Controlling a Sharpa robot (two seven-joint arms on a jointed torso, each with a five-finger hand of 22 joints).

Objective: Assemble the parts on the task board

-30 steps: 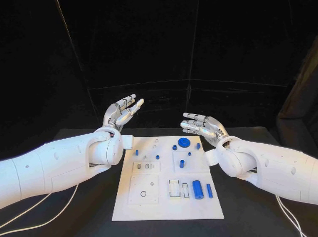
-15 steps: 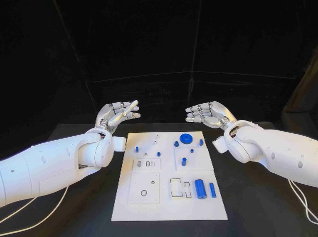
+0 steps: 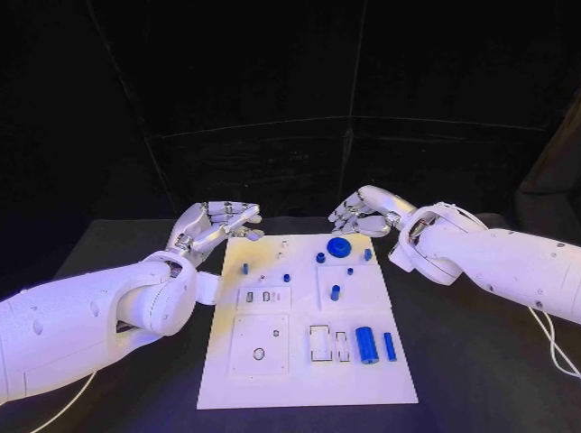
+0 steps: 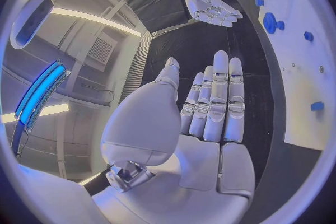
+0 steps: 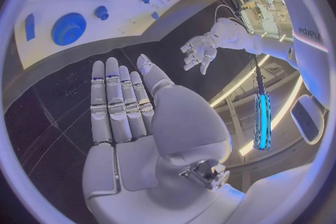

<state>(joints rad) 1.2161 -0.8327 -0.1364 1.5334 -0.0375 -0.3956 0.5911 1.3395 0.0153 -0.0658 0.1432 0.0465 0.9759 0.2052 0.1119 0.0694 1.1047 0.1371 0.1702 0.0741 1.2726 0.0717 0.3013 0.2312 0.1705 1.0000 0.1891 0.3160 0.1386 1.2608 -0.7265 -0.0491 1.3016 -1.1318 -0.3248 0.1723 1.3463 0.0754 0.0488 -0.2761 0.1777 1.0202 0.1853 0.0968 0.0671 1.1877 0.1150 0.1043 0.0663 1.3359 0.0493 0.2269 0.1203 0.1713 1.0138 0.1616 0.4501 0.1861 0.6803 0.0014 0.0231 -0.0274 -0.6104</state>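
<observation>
The white task board (image 3: 304,379) lies in the middle of the black table. At its far edge stands a round blue disc (image 3: 339,246), with small blue pegs (image 3: 335,292) in front of and beside it. A thick blue cylinder (image 3: 366,345) and a thinner blue bar (image 3: 390,346) lie at the near right. My left hand (image 3: 219,221) hovers at the far left corner and holds nothing; its fingers (image 4: 213,106) are stretched out. My right hand (image 3: 369,212) hovers beyond the far right corner, also empty, its fingers (image 5: 119,103) closing. The disc (image 5: 68,28) lies ahead of them.
The board (image 4: 308,73) has white recessed blocks (image 3: 262,343) and slots (image 3: 319,343) on its near half. Black table (image 3: 485,361) surrounds it on both sides. White cables (image 3: 557,352) trail over the table by each arm. A dark curtain closes the back.
The camera has shifted. My left hand's fingers, which pointed upward, now lean down over the board's far left corner. My right hand has come down closer to the far edge.
</observation>
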